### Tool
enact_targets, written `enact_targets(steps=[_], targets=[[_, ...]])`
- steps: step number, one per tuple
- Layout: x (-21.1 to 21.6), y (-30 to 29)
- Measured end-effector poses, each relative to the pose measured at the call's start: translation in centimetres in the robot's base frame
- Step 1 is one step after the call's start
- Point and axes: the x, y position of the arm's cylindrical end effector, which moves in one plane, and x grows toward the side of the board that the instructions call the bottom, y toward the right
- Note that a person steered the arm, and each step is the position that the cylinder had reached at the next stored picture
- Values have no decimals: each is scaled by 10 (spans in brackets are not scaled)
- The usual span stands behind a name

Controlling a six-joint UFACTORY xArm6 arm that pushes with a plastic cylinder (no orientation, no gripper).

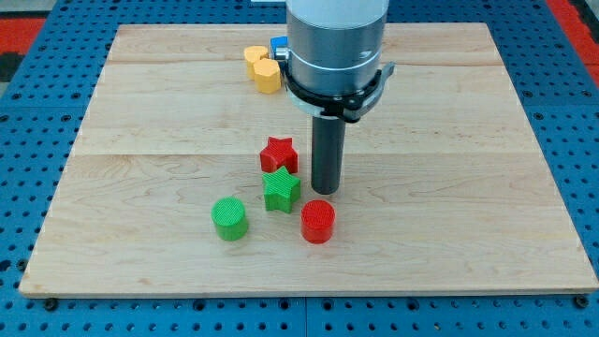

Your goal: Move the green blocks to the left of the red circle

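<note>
Single camera view, one frame. The wooden desk (449, 140) is lying on a blue perforated base (37, 94), with a red patch (28, 28) showing at the view's top left corner.

The arm's grey cylindrical housing (335, 47) is entering from the view's top edge, where it is being cut off; nothing above it is showing. From it a dark rod is hanging straight down, and my tip (324, 192) is sitting on the desk. There is no hand on this rig, so there is no spread or pinch to report; the rod ends plainly.

My tip is standing just to the view's right of the green star (281, 190), apart from it by a narrow gap, and just above the red cylinder (317, 221), the task's red circle. The tip is not touching the red cylinder, since a narrow gap is showing between them.

The red star (279, 153) is sitting just above the green star, touching or nearly so. The green cylinder (229, 218) is resting alone, to the view's left of the red cylinder and below-left of the green star.

Near the view's top, a yellow block (262, 68), shape hard to make out, is lying beside a blue block (279, 44) that the housing is mostly hiding; only a sliver is showing.
</note>
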Motion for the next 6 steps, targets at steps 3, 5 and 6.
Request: enact_targets(steps=[3,5,6], targets=[[5,-14],[28,111],[111,115]])
